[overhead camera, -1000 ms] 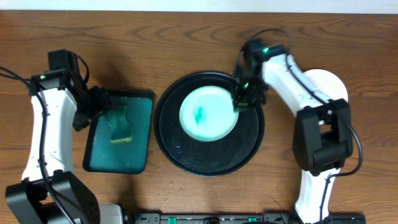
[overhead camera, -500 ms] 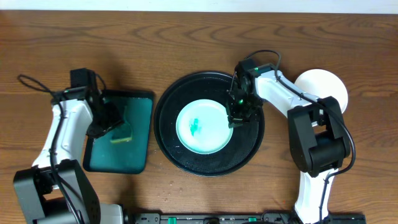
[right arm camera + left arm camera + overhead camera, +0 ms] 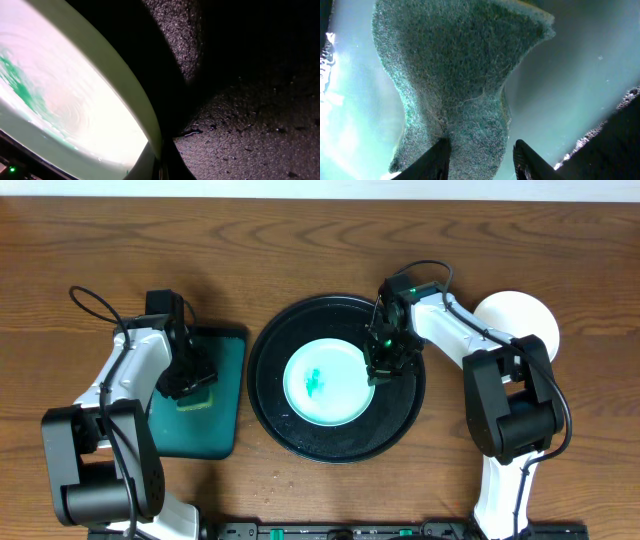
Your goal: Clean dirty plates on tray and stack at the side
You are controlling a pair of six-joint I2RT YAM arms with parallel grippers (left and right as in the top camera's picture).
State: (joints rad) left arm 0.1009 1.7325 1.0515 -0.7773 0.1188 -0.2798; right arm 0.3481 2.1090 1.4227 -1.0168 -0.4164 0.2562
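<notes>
"Left gripper [image 3: 191, 382]: what is recorded?"

"It is found low over the teal rectangular tray [image 3: 226, 365], at the left of the wooden table [image 3: 300, 240]. In the left wrist view its dark fingers [image 3: 439, 159] are part open over the near end of a green scouring sponge [image 3: 460, 75], which is not yet pinched between them. The sponge is seen lying on the wet floor of that tray, with a thin yellow layer noted at its far edge."

"And the right gripper [image 3: 383, 370]?"

"It is pressed together on the right-hand rim of the mint-green plate [image 3: 325, 395]. In the right wrist view the pale rim is seen curving down to the point where the jaws meet."

"Where is that plate placed?"

"Inside the round black tray [image 3: 400, 420], slightly left of centre, face up. A teal-green smear [image 3: 314, 383] is noted on its face, and water droplets are observed on the tray's pebbled floor."

"Are other plates noted?"

"One white plate [image 3: 528, 312] is recorded on the table to the right of the black tray, apart from it and partly covered by the right arm. Whether more plates lie beneath it cannot be told."
</notes>
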